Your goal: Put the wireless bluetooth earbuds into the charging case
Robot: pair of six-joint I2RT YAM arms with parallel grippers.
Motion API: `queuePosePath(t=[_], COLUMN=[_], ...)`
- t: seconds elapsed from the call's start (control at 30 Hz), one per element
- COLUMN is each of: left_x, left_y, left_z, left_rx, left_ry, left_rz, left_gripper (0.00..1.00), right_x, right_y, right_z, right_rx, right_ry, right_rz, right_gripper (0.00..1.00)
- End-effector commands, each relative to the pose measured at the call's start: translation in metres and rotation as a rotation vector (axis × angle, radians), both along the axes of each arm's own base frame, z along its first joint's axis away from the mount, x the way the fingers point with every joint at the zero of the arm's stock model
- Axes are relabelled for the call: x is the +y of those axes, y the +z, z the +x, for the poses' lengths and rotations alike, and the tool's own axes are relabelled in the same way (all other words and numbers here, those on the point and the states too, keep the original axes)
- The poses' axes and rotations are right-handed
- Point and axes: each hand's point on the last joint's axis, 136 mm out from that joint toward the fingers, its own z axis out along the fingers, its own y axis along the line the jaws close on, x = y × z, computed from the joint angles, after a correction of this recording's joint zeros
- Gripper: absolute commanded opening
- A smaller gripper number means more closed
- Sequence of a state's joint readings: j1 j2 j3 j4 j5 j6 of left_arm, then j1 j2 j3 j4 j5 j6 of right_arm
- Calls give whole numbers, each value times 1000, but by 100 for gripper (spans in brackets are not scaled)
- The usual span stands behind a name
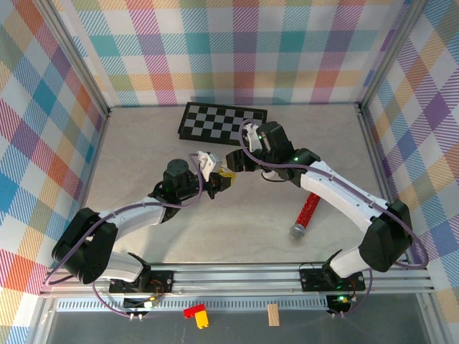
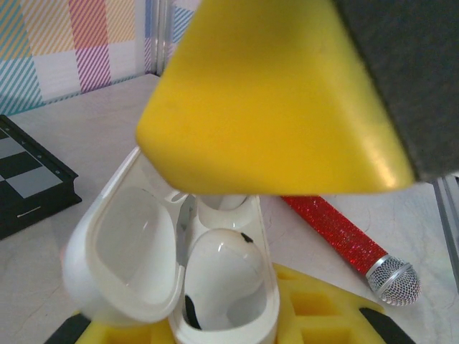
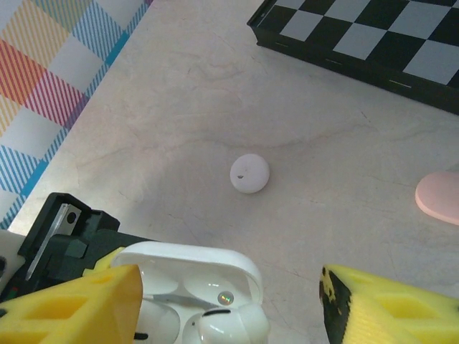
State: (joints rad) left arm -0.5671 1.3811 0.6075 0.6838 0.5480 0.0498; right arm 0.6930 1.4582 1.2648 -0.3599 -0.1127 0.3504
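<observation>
We are gripping the open white charging case (image 2: 122, 251) in our clenched left fingers (image 2: 315, 304), one glossy white earbud (image 2: 219, 269) sitting in its well. Our right fingers (image 3: 79, 308) are hanging released just above; next, we judge, they are needing to push the second rounded white earbud (image 3: 249, 173) into the case.
</observation>
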Motion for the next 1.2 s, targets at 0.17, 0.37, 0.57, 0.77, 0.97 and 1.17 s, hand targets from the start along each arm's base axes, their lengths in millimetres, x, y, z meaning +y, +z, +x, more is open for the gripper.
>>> queuePosePath(t=[0.17,0.37,0.57,0.77,0.97,1.17], left_x=[1,1,1,1,0,0], left_y=[12,12,13,13,15,15], left_z=[7,5,3,1,1,1], left_rx=[-47,-48,-51,-50,-53,-53], left_ry=[14,8,0,-8,-11,-14], left_rz=[-16,-17,-16,-16,-20,-21], left_gripper=[0,0,0,0,0,0], right_x=[-3,4,11,13,16,17], right_y=[21,20,20,20,18,19], right_z=[-7,-8,-9,-11,-12,-15], right_rx=[-15,6,13,16,20,9], right_ry=[8,39,67,83,99,119], right_rz=[34,54,78,83,90,89], right_gripper=[56,49,49,49,48,44])
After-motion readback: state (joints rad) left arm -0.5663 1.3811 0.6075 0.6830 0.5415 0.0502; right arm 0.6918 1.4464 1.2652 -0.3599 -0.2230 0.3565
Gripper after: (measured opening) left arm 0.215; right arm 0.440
